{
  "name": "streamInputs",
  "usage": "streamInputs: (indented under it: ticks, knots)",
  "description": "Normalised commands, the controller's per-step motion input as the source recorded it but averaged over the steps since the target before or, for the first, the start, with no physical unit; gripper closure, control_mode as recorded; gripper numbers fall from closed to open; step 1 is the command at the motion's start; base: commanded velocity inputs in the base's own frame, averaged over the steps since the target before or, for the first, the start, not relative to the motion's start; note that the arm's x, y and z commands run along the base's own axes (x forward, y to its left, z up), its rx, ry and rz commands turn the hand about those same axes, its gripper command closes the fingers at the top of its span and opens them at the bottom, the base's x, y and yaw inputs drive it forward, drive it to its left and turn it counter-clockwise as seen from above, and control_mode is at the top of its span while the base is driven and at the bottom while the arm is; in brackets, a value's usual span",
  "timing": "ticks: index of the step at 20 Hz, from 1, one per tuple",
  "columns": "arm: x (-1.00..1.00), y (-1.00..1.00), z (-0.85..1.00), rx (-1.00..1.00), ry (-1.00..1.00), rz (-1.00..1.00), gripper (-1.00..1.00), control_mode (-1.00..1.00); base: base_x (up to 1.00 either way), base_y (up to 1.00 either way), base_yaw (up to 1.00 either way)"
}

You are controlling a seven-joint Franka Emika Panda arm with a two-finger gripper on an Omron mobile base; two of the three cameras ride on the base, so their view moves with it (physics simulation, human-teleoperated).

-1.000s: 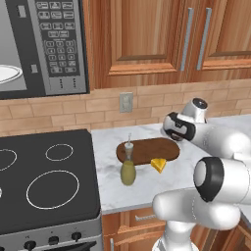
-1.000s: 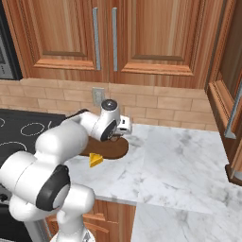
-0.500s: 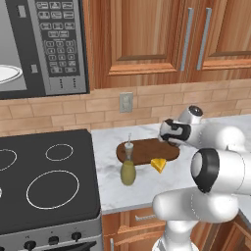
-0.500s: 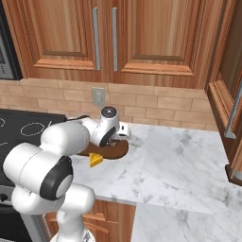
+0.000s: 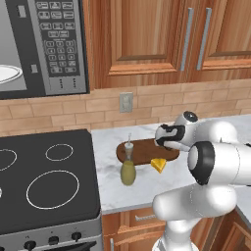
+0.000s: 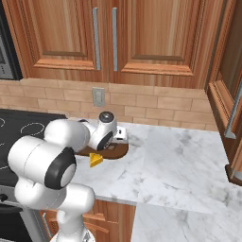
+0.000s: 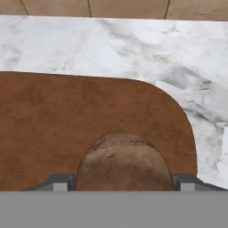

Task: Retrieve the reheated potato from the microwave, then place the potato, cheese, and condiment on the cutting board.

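I have the potato between my fingers, one tip on each side of it, low over the cutting board. The tips sit tight against the potato's flanks, so I read this as a grip on it, though I cannot tell whether its underside touches the wood yet.

Beyond the fingers the board runs out to its rounded end, and past that is bare marble table. From the base cameras, the cheese lies just off the board's near edge on the table, and the condiment bottle stands near the board's other end, also on the table. The microwave is well away from the fingers.

My worry is the release. If I let go while the potato is still above the wood, the round lump could roll toward the curved end and off onto the table. The fingers also hang close to the cheese, so a careless retreat might knock it.
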Motion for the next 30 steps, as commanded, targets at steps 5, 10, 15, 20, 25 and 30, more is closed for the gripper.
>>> streamInputs:
  ticks: [5, 10, 15, 20, 25, 30]
  knots:
    - [0.16, 0.12, -0.14, 0.00, 0.00, 0.00, 1.00, -1.00, 0.00, 0.00, 0.00]
    - [0.14, 0.02, -0.16, 0.00, 0.00, 0.00, 1.00, -1.00, 0.00, 0.00, 0.00]
    - [0.14, 0.00, -0.18, 0.00, 0.00, 0.00, 1.00, -1.00, 0.00, 0.00, 0.00]
    - [0.17, 0.00, -0.16, 0.00, 0.00, 0.00, 1.00, -1.00, 0.00, 0.00, 0.00]
    - [0.22, -0.05, -0.11, 0.00, 0.00, 0.00, 1.00, -1.00, 0.00, 0.00, 0.00]
    - [0.02, -0.11, -0.21, 0.00, 0.00, 0.00, 1.00, -1.00, 0.00, 0.00, 0.00]
